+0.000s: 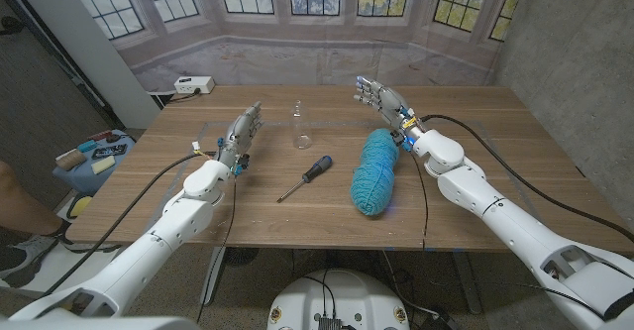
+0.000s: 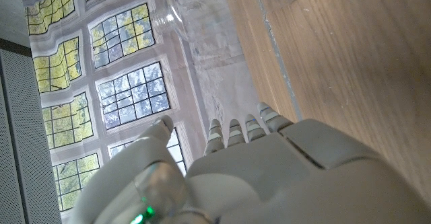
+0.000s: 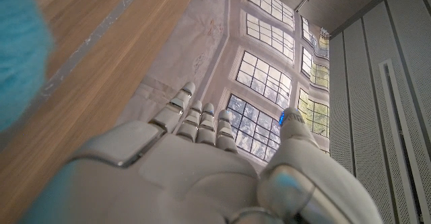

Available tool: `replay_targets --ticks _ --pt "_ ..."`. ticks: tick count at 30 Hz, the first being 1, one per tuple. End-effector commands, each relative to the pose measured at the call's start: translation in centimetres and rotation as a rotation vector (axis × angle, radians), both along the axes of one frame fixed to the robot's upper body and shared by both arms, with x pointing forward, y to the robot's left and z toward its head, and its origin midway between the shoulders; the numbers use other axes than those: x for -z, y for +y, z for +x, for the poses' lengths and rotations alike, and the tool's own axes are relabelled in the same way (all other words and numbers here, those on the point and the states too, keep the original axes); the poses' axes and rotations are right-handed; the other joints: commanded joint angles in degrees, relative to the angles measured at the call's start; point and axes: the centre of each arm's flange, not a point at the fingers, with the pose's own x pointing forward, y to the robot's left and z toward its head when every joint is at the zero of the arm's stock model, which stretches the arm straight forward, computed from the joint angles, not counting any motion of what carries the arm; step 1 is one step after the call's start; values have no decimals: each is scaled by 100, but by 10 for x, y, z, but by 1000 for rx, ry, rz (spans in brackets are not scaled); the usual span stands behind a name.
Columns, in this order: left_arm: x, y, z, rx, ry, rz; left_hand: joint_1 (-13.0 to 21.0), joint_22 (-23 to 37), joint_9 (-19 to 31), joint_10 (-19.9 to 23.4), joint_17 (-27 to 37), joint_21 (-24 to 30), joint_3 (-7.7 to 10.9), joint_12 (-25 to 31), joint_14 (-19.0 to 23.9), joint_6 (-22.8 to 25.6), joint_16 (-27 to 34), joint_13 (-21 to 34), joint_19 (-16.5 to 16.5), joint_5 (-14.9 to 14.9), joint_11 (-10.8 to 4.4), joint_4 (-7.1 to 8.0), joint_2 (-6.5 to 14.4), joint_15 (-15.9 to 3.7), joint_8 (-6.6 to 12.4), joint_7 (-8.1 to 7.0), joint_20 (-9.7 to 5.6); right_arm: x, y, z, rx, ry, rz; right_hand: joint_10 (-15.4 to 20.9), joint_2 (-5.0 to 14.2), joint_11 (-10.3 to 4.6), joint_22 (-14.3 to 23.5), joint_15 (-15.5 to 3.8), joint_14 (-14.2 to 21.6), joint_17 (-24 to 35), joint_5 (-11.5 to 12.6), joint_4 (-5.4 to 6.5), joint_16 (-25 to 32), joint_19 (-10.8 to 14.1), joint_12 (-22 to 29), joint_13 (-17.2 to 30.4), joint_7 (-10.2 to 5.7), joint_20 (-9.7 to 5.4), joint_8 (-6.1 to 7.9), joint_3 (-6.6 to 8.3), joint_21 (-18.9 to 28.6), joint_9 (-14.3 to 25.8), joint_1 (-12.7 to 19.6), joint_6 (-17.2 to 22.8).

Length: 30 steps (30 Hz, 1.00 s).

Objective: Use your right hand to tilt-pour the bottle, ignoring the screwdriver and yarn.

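Observation:
A small clear glass bottle (image 1: 300, 127) stands upright on the wooden table (image 1: 475, 132), at its middle toward the far side; part of it (image 2: 176, 15) also shows in the left wrist view. My right hand (image 1: 381, 100) is raised to the right of the bottle, beyond the yarn, with its fingers spread and holding nothing (image 3: 202, 150). My left hand (image 1: 239, 137) stands to the left of the bottle, fingers straight, also holding nothing (image 2: 269, 163). A black-handled screwdriver (image 1: 305, 177) lies in front of the bottle. A teal skein of yarn (image 1: 375, 170) lies to the right of it.
A white power strip (image 1: 193, 85) sits at the table's far left corner. A low stool with small items (image 1: 94, 157) stands off the left edge. A person's leg (image 1: 20, 206) shows at the picture's left border.

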Motion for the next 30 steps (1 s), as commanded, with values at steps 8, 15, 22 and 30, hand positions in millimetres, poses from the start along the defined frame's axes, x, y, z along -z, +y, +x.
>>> replay_targets --ticks 8,15,22,30 --pt "2 1 -5 -9 -13 -7 84 26 17 11 18 -24 11 -8 7 54 -11 31 38 -21 15 -45 1 41 -1 -1 -9 -2 28 6 -49 -40 -79 -100 -154 -27 5 11 -81 11 71 -130 -26 -79 -31 14 26 21 13 84 5 17 427 -87" --pt "3 1 -5 -9 -13 -10 84 26 17 21 19 -26 20 -5 10 60 -9 32 36 -23 15 -54 3 39 -1 7 -5 -4 36 10 -54 -44 -121 -160 -233 -25 2 35 -112 9 120 -146 -27 -112 -35 15 44 39 14 144 5 19 658 -163" --pt "4 1 -2 -4 -13 -19 83 27 18 26 20 -27 31 -5 17 69 -6 32 36 -25 7 -65 2 41 1 7 -11 -10 44 13 -62 -40 -171 -213 -314 -17 1 59 -143 8 159 -148 -26 -152 -33 17 46 52 20 209 3 20 907 -224" --pt "6 2 1 -2 -14 -31 82 27 19 25 20 -28 40 -7 20 74 -6 33 36 -27 13 -75 1 42 1 6 -14 -13 54 18 -77 -28 -223 -287 -409 -26 1 81 -205 8 186 -145 -35 -191 -39 18 59 55 2 269 4 21 1160 -351"
